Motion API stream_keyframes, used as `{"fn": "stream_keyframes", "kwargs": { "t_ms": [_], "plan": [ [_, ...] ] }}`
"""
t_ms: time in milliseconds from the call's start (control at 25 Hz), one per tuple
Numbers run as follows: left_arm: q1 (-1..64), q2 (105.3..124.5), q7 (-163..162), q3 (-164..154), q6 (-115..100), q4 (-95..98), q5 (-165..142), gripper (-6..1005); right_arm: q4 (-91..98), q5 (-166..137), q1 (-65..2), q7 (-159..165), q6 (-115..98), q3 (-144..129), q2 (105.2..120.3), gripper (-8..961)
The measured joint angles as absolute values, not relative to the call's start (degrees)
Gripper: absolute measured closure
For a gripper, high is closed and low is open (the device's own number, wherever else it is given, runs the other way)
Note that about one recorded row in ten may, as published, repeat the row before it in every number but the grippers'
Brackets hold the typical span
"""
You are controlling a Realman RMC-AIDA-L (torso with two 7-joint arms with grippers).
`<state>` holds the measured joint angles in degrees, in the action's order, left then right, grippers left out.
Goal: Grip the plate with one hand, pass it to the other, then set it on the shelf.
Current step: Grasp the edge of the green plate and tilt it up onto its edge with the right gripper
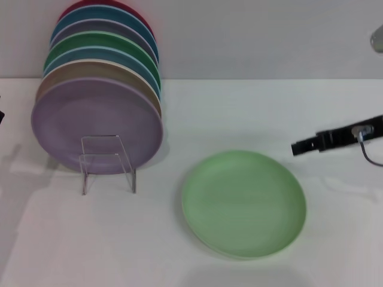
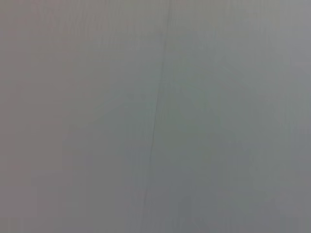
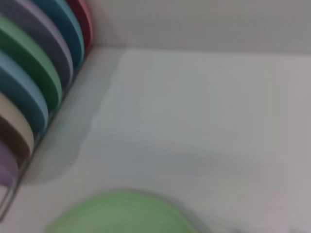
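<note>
Head view | plate (image 1: 244, 203) flat on table (image 1: 179, 251) | my right gripper (image 1: 297, 147) near it, jaw state unclear | left unseen

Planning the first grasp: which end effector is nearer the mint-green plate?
Right. The right end effector is just beyond the plate, on its right; the left end effector is barely visible at the head view's far left edge.
</note>
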<state>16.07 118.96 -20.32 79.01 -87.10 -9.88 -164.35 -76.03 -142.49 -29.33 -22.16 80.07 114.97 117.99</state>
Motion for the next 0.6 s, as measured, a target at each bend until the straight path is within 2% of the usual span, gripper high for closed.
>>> {"fn": "stream_keyframes", "kwargs": {
  "t_ms": [600],
  "plan": [
    [15.7, 119.0, -17.8, 78.5, -87.8, -10.4, -164.4, 223, -66.5, -143.7, -31.6, -20.0, 82.5, 115.1, 117.61, 293]
  ]
}}
